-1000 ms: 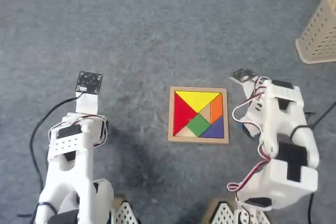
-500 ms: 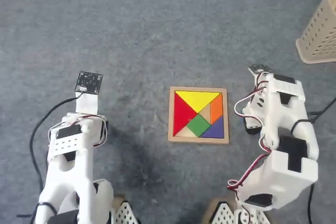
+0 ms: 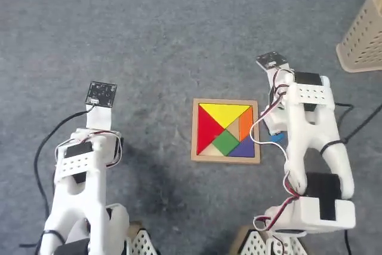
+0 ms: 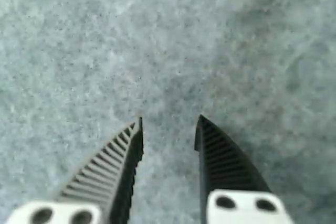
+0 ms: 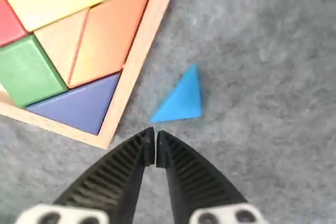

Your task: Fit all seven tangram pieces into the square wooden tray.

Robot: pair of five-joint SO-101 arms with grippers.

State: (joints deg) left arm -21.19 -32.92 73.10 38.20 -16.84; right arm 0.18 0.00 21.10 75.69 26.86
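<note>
**Item 1. Square wooden tray** (image 3: 194, 131): lies flat near the middle of the grey worktop (image 3: 149, 46).
- yellow triangle (image 3: 224, 113) at 12 o'clock
- red triangle (image 3: 207, 128) at 9 o'clock
- green square (image 3: 226, 142) at 6 o'clock
- orange piece (image 3: 246, 123) at 3 o'clock
- indigo triangle (image 3: 245, 148) in the 5 o'clock corner
- pale wooden triangle (image 3: 233, 128) at the centre, between the green square and the orange piece
- The 7 o'clock corner shows pale; I cannot tell whether that is a piece or the bare tray floor.

**Item 2. Light-blue triangle** (image 5: 181, 100): outside the tray, flat on the worktop at the tray's 3 o'clock. It is just beside the rim and not touching it.

**Item 3. Right pincer** (image 5: 155, 136): clenched, tips meeting, with nothing between them. It is over the worktop just beside the light-blue triangle's nearest corner, apart from it, and close to the tray's 5 o'clock corner.

**Item 4. Left pincer** (image 4: 168, 121): released, jaws apart, nothing held. It is over bare worktop, well apart from the tray, on its 8 o'clock side.

**Item 5. Slatted cream basket** (image 3: 363, 34): at the worktop's 2 o'clock edge, well apart from the tray.
</note>
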